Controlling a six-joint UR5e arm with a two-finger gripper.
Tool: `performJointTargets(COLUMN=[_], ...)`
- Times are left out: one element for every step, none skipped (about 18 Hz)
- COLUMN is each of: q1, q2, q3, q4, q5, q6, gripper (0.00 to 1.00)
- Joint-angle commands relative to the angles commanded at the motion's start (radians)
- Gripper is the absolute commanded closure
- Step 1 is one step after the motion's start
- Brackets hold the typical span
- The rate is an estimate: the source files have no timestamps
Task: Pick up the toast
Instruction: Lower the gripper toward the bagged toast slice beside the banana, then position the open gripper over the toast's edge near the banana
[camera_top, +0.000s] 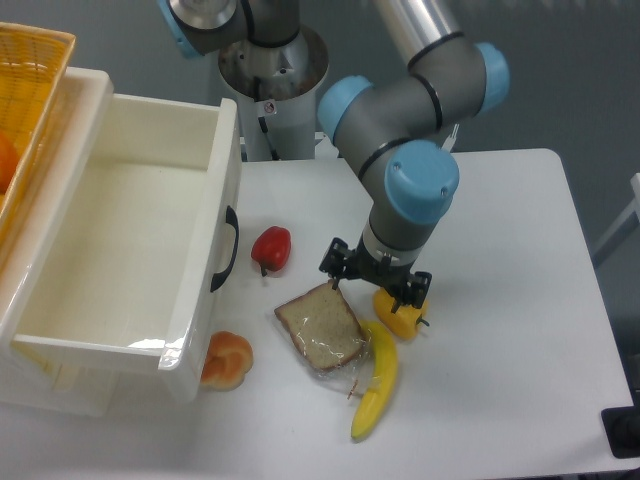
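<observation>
The claw (375, 279) is held spread and empty, just above the toast's upper right corner, presumably positioned for a descent onto the slice. The toast (320, 325) lies flat in its clear wrapper on the worktop (500, 300). The toast is flanked by a yellow bell pepper (398, 314) and a banana (376, 380), so clearance is limited.
</observation>
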Motion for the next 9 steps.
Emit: performJointTargets(q1=[0.002, 0.002, 0.002, -0.002, -0.005, -0.006, -0.006, -0.006, -0.006], q2=[-0.005, -0.014, -0.018, -0.019, -0.019, -0.019, -0.019, -0.019, -0.019], q3=[0.0, 0.003, 0.002, -0.014, -0.034, -0.041, -0.043, -0.046, -0.049], q4=[0.002, 0.002, 0.0, -0.001, -0.002, -0.002, -0.005, -0.006, -0.006], q5=[-0.015, -0.032, -0.038, -0.038, -0.038, -0.037, -0.038, -0.038, -0.038], q6=[-0.003, -0.008, -0.027, -0.06, -0.093, -0.113, -0.123, -0.135, -0.155], gripper=[0.0, 0.0, 0.0, 0.0, 0.0, 0.0, 0.0, 0.0, 0.0])
